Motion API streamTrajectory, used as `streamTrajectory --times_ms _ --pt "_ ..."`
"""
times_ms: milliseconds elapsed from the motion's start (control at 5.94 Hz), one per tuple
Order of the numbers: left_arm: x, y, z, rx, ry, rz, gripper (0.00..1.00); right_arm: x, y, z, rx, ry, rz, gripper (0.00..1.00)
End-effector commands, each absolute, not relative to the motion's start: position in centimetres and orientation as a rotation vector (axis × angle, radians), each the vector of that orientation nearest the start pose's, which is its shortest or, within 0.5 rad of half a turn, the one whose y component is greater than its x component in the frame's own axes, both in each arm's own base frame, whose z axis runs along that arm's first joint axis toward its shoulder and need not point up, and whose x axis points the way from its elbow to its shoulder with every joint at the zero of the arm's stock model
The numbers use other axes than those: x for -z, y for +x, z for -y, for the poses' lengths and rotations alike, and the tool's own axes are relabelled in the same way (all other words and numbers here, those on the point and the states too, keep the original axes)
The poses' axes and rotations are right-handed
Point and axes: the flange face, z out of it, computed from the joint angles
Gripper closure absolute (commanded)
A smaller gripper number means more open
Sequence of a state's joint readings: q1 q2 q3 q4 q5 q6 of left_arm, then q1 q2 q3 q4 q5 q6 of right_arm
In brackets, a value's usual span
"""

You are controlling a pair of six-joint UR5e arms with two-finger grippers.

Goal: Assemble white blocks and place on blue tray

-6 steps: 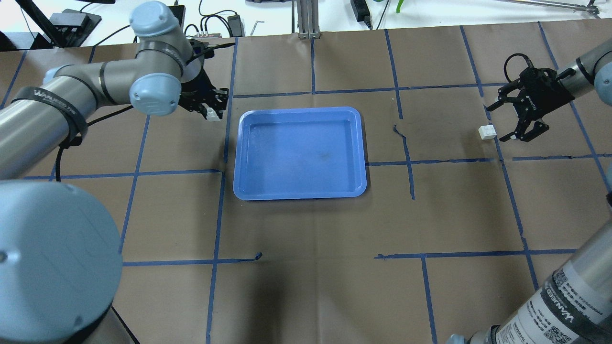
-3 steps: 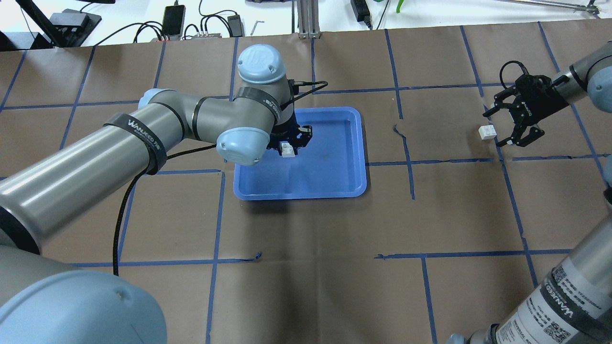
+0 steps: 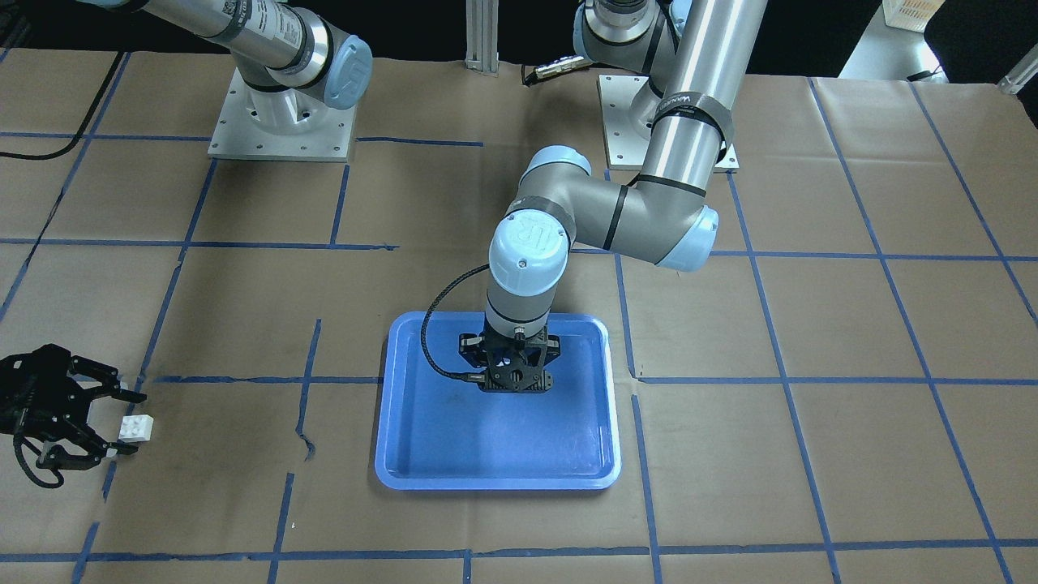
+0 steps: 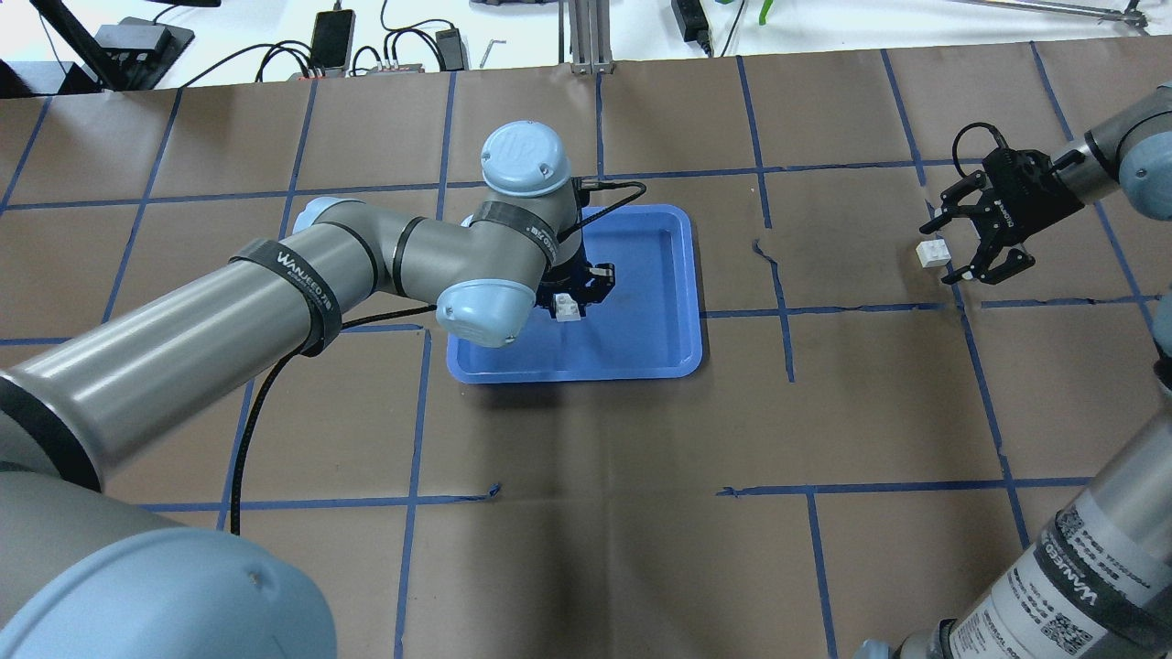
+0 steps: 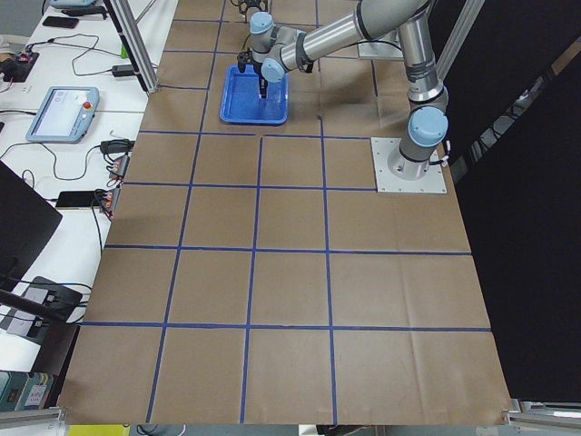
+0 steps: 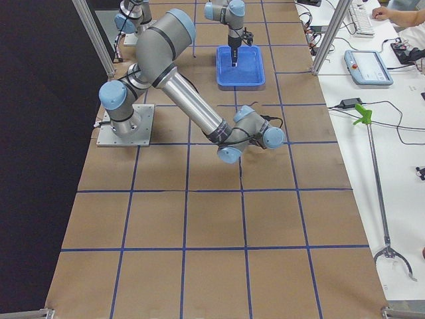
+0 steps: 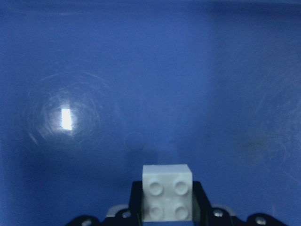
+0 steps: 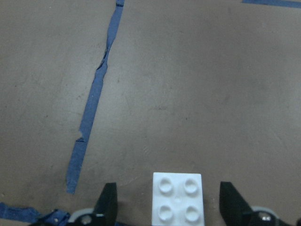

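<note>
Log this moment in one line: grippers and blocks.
left gripper: shut on first white block, over blue tray | right gripper: open, straddling second white block on table

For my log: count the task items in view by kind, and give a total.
Small white square studded plastic bricks: 2 (one held by the left gripper, one on the brown paper table)
Large shallow rectangular blue plastic tray: 1
Total: 3

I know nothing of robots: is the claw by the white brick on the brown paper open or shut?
Open. The fingers of the right gripper stand on either side of the white block, with a gap on each side.
</note>
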State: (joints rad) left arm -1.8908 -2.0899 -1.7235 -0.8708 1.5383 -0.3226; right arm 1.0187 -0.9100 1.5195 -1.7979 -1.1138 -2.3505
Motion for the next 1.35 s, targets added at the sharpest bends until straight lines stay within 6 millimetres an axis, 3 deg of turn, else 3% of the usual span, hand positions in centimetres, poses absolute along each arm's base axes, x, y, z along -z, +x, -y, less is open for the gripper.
streamTrajectory --times_ms 0,168,337,505,674,842,1011,1179 --pt "-18.2 -32.5 54.6 0.006 -0.019 -3.178 0.92 -16.0 -18.7 64.1 0.558 -2.02 -1.75 0.62" --pt "-18.3 -32.5 54.7 0.012 0.0 -3.177 0.92 -16.2 -18.6 64.2 0.56 -2.022 -1.753 0.66" --pt "-18.6 -32.3 55.1 0.024 0.177 -3.175 0.94 -16.8 -18.7 64.3 0.561 -2.021 -1.766 0.67" --pt "-18.9 -32.2 54.9 0.04 0.628 -3.102 0.95 -19.9 -18.4 64.4 0.572 -2.065 -1.781 0.67" --pt "-19.3 -31.5 55.2 0.053 1.008 -2.918 0.95 -22.2 -17.7 63.9 0.563 -2.033 -1.832 0.67" --pt "-19.5 -31.6 55.0 0.055 1.202 -2.827 0.95 -23.4 -16.3 63.4 0.591 -2.015 -1.834 0.67" --pt "-19.2 -31.6 55.0 0.038 1.526 -2.663 0.95 -23.2 -14.1 62.0 0.599 -1.994 -1.811 0.67" --pt "-19.0 -31.9 55.0 0.029 1.68 -2.575 0.94 -23.5 -12.1 60.5 0.629 -1.968 -1.804 0.67"
